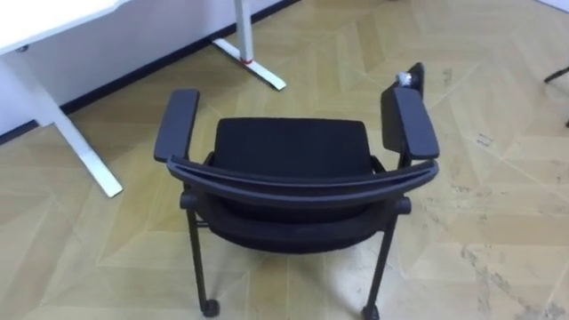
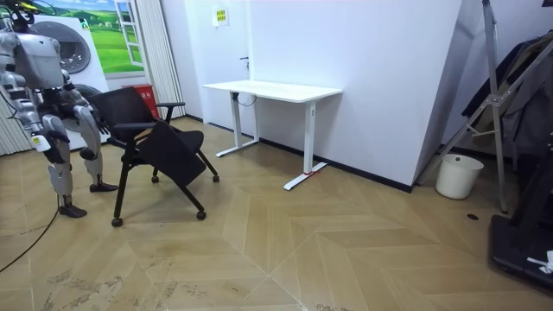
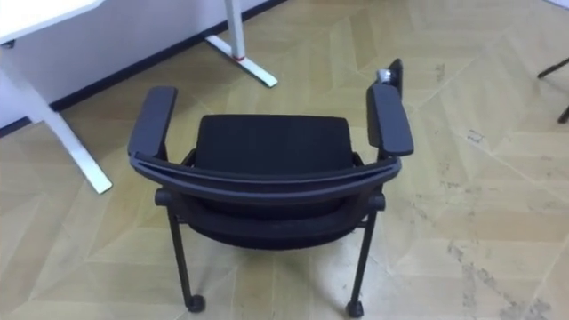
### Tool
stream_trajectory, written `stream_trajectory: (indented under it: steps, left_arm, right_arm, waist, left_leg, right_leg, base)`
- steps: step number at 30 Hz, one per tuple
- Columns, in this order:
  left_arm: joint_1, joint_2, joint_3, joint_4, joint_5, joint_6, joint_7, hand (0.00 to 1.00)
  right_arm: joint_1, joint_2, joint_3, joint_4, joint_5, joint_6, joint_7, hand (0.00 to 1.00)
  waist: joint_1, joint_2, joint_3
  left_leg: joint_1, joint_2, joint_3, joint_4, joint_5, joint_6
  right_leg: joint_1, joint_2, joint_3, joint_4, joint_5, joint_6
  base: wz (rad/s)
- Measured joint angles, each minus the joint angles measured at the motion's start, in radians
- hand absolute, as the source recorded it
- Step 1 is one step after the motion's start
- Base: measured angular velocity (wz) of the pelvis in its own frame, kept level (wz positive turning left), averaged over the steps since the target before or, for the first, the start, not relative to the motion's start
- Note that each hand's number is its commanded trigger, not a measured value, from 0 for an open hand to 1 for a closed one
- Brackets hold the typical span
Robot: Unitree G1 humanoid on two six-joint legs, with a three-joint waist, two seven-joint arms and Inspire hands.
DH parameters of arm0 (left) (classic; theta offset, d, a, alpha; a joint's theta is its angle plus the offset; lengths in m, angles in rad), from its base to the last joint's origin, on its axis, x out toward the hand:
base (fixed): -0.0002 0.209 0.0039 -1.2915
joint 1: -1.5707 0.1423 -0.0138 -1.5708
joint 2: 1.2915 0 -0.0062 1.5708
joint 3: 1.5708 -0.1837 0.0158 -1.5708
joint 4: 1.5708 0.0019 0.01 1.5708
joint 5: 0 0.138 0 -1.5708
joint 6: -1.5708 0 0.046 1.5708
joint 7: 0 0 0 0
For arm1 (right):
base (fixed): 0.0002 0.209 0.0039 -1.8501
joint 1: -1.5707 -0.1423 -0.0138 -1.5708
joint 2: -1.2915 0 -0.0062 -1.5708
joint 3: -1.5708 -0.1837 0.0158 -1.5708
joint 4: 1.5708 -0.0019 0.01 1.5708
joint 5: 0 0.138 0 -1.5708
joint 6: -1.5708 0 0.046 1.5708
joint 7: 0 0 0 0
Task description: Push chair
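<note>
Pale parquet floor [image 1: 498, 222] fills the room, with a white desk [image 1: 53, 18] at the far left against the wall. The black chair [image 1: 293, 151] stands on the open floor right in front of the robot, near and to the right of the desk. It faces away, so its curved backrest rail [image 1: 302, 185] is the nearest part. The rail runs left to right across the robot's path, with the seat beyond it and the left armrest [image 1: 176, 124] and right armrest [image 1: 409, 120] pointing to the far side. The chair's rear legs end in small wheels [image 1: 210, 308], so it should roll straight ahead if pushed squarely. In the room view the robot stands upright just behind the chair, at that view's left. Its right hand [image 2: 39, 138] hangs low by the hip, apart from the chair, and I cannot tell whether it is open or closed. The push looks not yet begun. The hand would need to rise and go forward to the rail, whose middle lies dead ahead, so neither side seems clearly nearer.
</note>
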Motion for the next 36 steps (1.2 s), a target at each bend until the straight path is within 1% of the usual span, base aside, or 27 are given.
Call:
stream_trajectory:
  steps: [1, 2, 3, 4, 5, 7, 9, 10, 12, 13, 14, 15, 16, 18, 19, 21, 23, 26, 27, 28, 29, 30, 31, 32, 33, 34, 36]
  left_arm:
    - [0.004, 0.0, 0.002, 0.0, -0.014, 0.0, 0.0, 0.0]
    - [0.013, 0.0, 0.008, 0.0, -0.037, 0.0, 0.002, 0.0]
    - [0.021, 0.002, 0.008, 0.0, -0.058, -0.001, 0.005, 0.0]
    - [0.024, 0.003, 0.008, -0.001, -0.064, -0.001, 0.006, 0.0]
    - [0.035, 0.004, 0.009, -0.001, -0.078, 0.0, 0.007, 0.0]
    - [0.056, 0.004, 0.027, 0.0, -0.079, 0.001, 0.005, 0.0]
    - [0.087, 0.005, 0.045, 0.0, -0.075, 0.008, 0.003, 0.0]
    - [0.094, 0.006, 0.049, 0.0, -0.072, 0.013, 0.003, 0.0]
    - [0.114, 0.007, 0.059, -0.001, -0.058, 0.031, 0.004, 0.0]
    - [0.118, 0.007, 0.063, -0.001, -0.055, 0.034, 0.004, 0.0]
    - [0.127, 0.008, 0.075, -0.007, -0.054, 0.04, 0.005, 0.0]
    - [0.138, 0.009, 0.088, -0.031, -0.051, 0.043, 0.008, 0.0]
    - [0.145, 0.009, 0.098, -0.047, -0.045, 0.043, 0.008, 0.0]
    - [0.17, 0.01, 0.15, -0.128, -0.01, 0.043, 0.025, 0.0]
    - [0.172, 0.01, 0.163, -0.148, -0.006, 0.043, 0.033, 0.0]
    - [0.174, 0.014, 0.214, -0.223, -0.002, 0.033, 0.071, 0.0]
    - [0.176, 0.016, 0.244, -0.263, -0.002, 0.01, 0.095, 0.0]
    - [0.181, 0.016, 0.276, -0.367, 0.017, -0.001, 0.137, 0.0]
    - [0.176, 0.016, 0.283, -0.422, 0.035, -0.004, 0.158, 0.0]
    - [0.176, 0.016, 0.285, -0.45, 0.042, -0.011, 0.166, 0.0]
    - [0.177, 0.016, 0.291, -0.521, 0.075, -0.017, 0.185, 0.0]
    - [0.181, 0.017, 0.299, -0.602, 0.108, -0.027, 0.213, 0.0]
    - [0.18, 0.02, 0.303, -0.638, 0.127, -0.039, 0.229, 0.0]
    - [0.166, 0.029, 0.313, -0.691, 0.187, -0.059, 0.259, 0.0]
    - [0.149, 0.036, 0.323, -0.746, 0.25, -0.067, 0.293, 0.0]
    - [0.142, 0.04, 0.322, -0.773, 0.274, -0.074, 0.309, 0.0]
    - [0.112, 0.061, 0.32, -0.861, 0.399, -0.105, 0.357, 0.0]
  right_arm:
    - [-0.002, 0.0, 0.0, -0.002, -0.001, 0.0, 0.0, 0.0]
    - [-0.004, 0.0, 0.001, -0.004, 0.0, 0.0, 0.0, 0.0]
    - [-0.004, 0.0, 0.001, -0.004, 0.002, 0.0, 0.0, 0.0]
    - [-0.004, 0.0, 0.001, -0.004, 0.003, 0.0, 0.001, 0.0]
    - [-0.004, 0.0, 0.001, -0.004, 0.004, 0.0, 0.0, 0.0]
    - [-0.003, -0.001, 0.001, -0.003, 0.001, 0.0, 0.0, 0.0]
    - [-0.01, -0.005, 0.001, -0.003, -0.004, 0.0, 0.0, 0.0]
    - [-0.014, -0.006, 0.001, -0.002, -0.005, 0.0, 0.0, 0.0]
    - [-0.031, -0.013, 0.003, 0.003, -0.026, 0.001, 0.0, 0.0]
    - [-0.035, -0.014, 0.003, 0.003, -0.028, 0.001, 0.0, 0.0]
    - [-0.04, -0.019, 0.003, 0.002, -0.024, 0.001, 0.002, 0.0]
    - [-0.049, -0.024, 0.003, 0.002, -0.025, -0.002, 0.001, 0.0]
    - [-0.054, -0.027, 0.001, 0.002, -0.026, -0.004, 0.001, 0.0]
    - [-0.063, -0.047, 0.001, 0.001, -0.031, -0.019, 0.0, 0.0]
    - [-0.062, -0.054, 0.001, 0.002, -0.033, -0.025, 0.0, 0.0]
    - [-0.061, -0.078, 0.001, 0.002, -0.033, -0.031, -0.001, 0.0]
    - [-0.064, -0.089, 0.0, 0.0, -0.032, -0.039, 0.0, 0.0]
    - [-0.064, -0.093, -0.039, 0.001, -0.043, -0.069, -0.001, 0.0]
    - [-0.064, -0.096, -0.039, 0.001, -0.041, -0.08, 0.0, 0.0]
    - [-0.064, -0.099, -0.039, 0.002, -0.041, -0.084, 0.001, 0.0]
    - [-0.061, -0.103, -0.044, 0.015, -0.043, -0.099, 0.001, 0.0]
    - [-0.055, -0.105, -0.05, 0.019, -0.044, -0.105, 0.0, 0.0]
    - [-0.051, -0.106, -0.054, 0.019, -0.046, -0.107, 0.0, 0.0]
    - [-0.048, -0.106, -0.058, 0.025, -0.061, -0.107, 0.0, 0.0]
    - [-0.045, -0.107, -0.061, 0.025, -0.077, -0.108, 0.0, 0.0]
    - [-0.044, -0.107, -0.065, 0.025, -0.079, -0.112, 0.001, 0.0]
    - [-0.035, -0.106, -0.066, 0.026, -0.079, -0.12, 0.002, 0.0]
  waist:
    - [0.001, -0.002, 0.0005]
    - [0.011, 0.0, 0.0019]
    - [0.019, 0.001, -0.0016]
    - [0.019, -0.004, -0.001]
    - [0.022, -0.003, -0.002]
    - [0.041, -0.005, -0.0027]
    - [0.049, -0.007, -0.005]
    - [0.051, -0.007, -0.0048]
    - [0.074, -0.004, -0.0027]
    - [0.077, -0.001, -0.0005]
    - [0.089, 0.001, -0.0013]
    - [0.096, 0.004, 0.0013]
    - [0.1, 0.005, 0.0021]
    - [0.111, 0.015, 0.0036]
    - [0.121, 0.018, 0.0035]
    - [0.152, 0.031, 0.0015]
    - [0.159, 0.042, 0.0015]
    - [0.156, 0.062, 0.0029]
    - [0.155, 0.063, -0.0011]
    - [0.155, 0.069, -0.0014]
    - [0.155, 0.077, -0.0025]
    - [0.155, 0.082, -0.0038]
    - [0.154, 0.082, -0.0026]
    - [0.153, 0.084, -0.0017]
    - [0.153, 0.084, -0.0017]
    - [0.153, 0.084, -0.0023]
    - [0.144, 0.083, -0.0016]
  left_leg:
    - [-0.002, 0.0, -0.002, 0.002, 0.0, 0.0]
    - [-0.01, -0.001, -0.004, 0.01, 0.0, 0.0]
    - [-0.021, -0.003, -0.016, 0.017, 0.0, 0.0]
    - [-0.027, -0.005, -0.023, 0.021, 0.0, 0.0]
    - [-0.041, -0.008, -0.037, 0.033, 0.0, 0.0]
    - [-0.053, -0.011, -0.048, 0.046, 0.0, 0.0]
    - [-0.072, -0.019, -0.065, 0.063, 0.0, 0.0]
    - [-0.079, -0.02, -0.07, 0.069, 0.0, 0.0]
    - [-0.09, -0.025, -0.073, 0.082, 0.0, 0.0]
    - [-0.092, -0.027, -0.074, 0.084, 0.0, 0.0]
    - [-0.095, -0.031, -0.08, 0.089, 0.0, 0.0]
    - [-0.105, -0.033, -0.085, 0.102, -0.001, 0.001]
    - [-0.11, -0.033, -0.087, 0.106, -0.001, 0.001]
    - [-0.124, -0.037, -0.097, 0.115, 0.0, 0.002]
    - [-0.124, -0.037, -0.097, 0.116, 0.0, 0.002]
    - [-0.123, -0.037, -0.096, 0.115, 0.0, 0.003]
    - [-0.121, -0.037, -0.096, 0.115, 0.0, 0.004]
    - [-0.117, -0.037, -0.096, 0.115, 0.001, 0.005]
    - [-0.118, -0.037, -0.097, 0.115, 0.001, 0.005]
    - [-0.118, -0.037, -0.099, 0.114, 0.001, 0.005]
    - [-0.116, -0.037, -0.099, 0.114, 0.001, 0.005]
    - [-0.114, -0.037, -0.098, 0.112, 0.001, 0.005]
    - [-0.114, -0.037, -0.098, 0.111, 0.001, 0.005]
    - [-0.112, -0.037, -0.096, 0.11, 0.001, 0.005]
    - [-0.11, -0.036, -0.094, 0.107, 0.001, 0.005]
    - [-0.109, -0.036, -0.092, 0.106, 0.001, 0.005]
    - [-0.096, -0.037, -0.087, 0.099, 0.001, 0.005]
  right_leg:
    - [0.0, 0.0, -0.003, 0.0, -0.001, 0.0]
    - [-0.001, 0.0, -0.007, -0.001, -0.003, 0.0]
    - [-0.001, 0.0, -0.015, -0.001, -0.007, -0.002]
    - [-0.002, -0.001, -0.024, -0.001, -0.009, -0.002]
    - [-0.002, -0.002, -0.039, -0.001, -0.014, -0.002]
    - [-0.005, -0.002, -0.052, 0.0, -0.016, -0.003]
    - [-0.001, -0.007, -0.087, 0.0, -0.02, -0.001]
    - [0.0, -0.008, -0.092, 0.001, -0.021, 0.0]
    - [0.006, -0.011, -0.112, 0.001, -0.022, 0.001]
    - [0.01, -0.012, -0.12, 0.001, -0.023, 0.003]
    - [0.015, -0.014, -0.134, 0.001, -0.025, 0.005]
    - [0.017, -0.014, -0.148, 0.001, -0.025, 0.005]
    - [0.018, -0.014, -0.151, 0.001, -0.025, 0.005]
    - [0.02, -0.014, -0.171, 0.001, -0.027, 0.006]
    - [0.02, -0.014, -0.17, 0.001, -0.028, 0.005]
    - [0.02, -0.014, -0.171, 0.002, -0.029, 0.006]
    - [0.021, -0.014, -0.169, 0.006, -0.031, 0.005]
    - [0.022, -0.015, -0.168, 0.017, -0.037, 0.005]
    - [0.021, -0.015, -0.168, 0.018, -0.039, 0.004]
    - [0.021, -0.015, -0.168, 0.018, -0.04, 0.004]
    - [0.022, -0.015, -0.167, 0.018, -0.04, 0.004]
    - [0.022, -0.015, -0.164, 0.018, -0.04, 0.004]
    - [0.023, -0.015, -0.164, 0.018, -0.041, 0.004]
    - [0.023, -0.015, -0.157, 0.018, -0.041, 0.004]
    - [0.021, -0.015, -0.151, 0.018, -0.041, 0.004]
    - [0.02, -0.015, -0.147, 0.018, -0.041, 0.004]
    - [0.027, -0.018, -0.145, 0.016, -0.041, 0.004]
  base:
    - [0.15]
    - [0.19]
    - [0.25]
    - [0.4]
    - [0.41]
    - [0.34]
    - [0.41]
    - [0.41]
    - [0.29]
    - [0.3]
    - [0.35]
    - [0.33]
    - [0.32]
    - [0.25]
    - [0.09]
    - [0.0]
    - [0.0]
    - [0.03]
    - [0.0]
    - [0.0]
    - [0.0]
    - [0.0]
    - [-0.03]
    - [-0.07]
    - [-0.09]
    - [-0.12]
    - [-0.07]
